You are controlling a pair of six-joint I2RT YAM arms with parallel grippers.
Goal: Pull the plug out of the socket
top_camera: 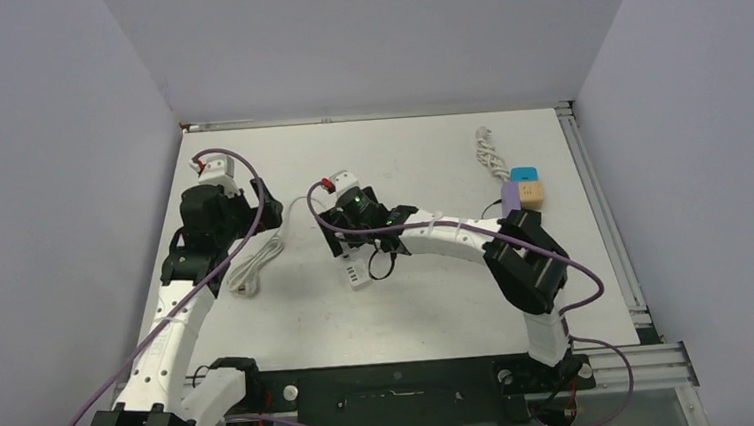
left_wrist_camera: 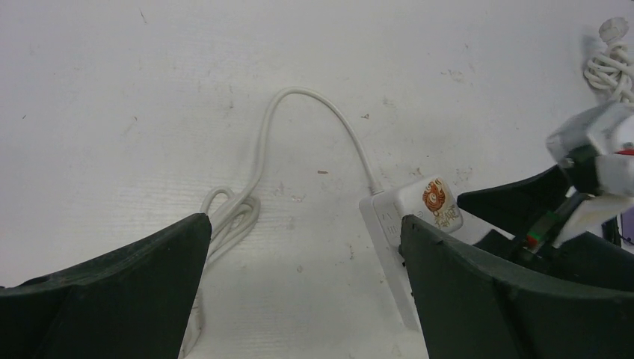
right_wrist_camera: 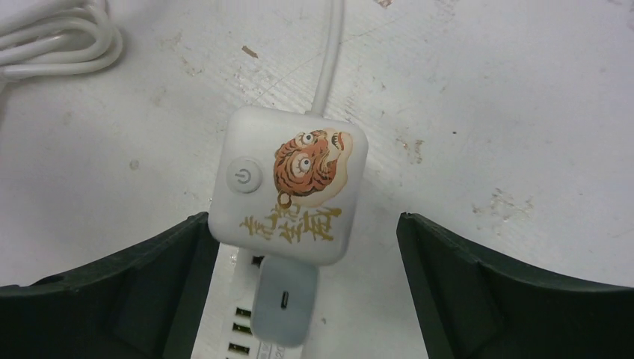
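Plug [right_wrist_camera: 290,187] seated in socket strip [right_wrist_camera: 226,295], between wide-apart jaws of right pincer [right_wrist_camera: 300,224]

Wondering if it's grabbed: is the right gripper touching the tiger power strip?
Cannot tell. Right wrist view: one finger of the right gripper abuts the power strip corner.

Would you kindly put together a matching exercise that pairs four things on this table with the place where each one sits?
Things: 1 plug; 2 power button; 3 coiled cable; 4 bundled cord.
Places: A far right, by the coloured cubes; B on the long body of the power strip; C beside the tiger sticker; D left of the power strip, top view.
Pairs: 1-B; 2-C; 3-D; 4-A.
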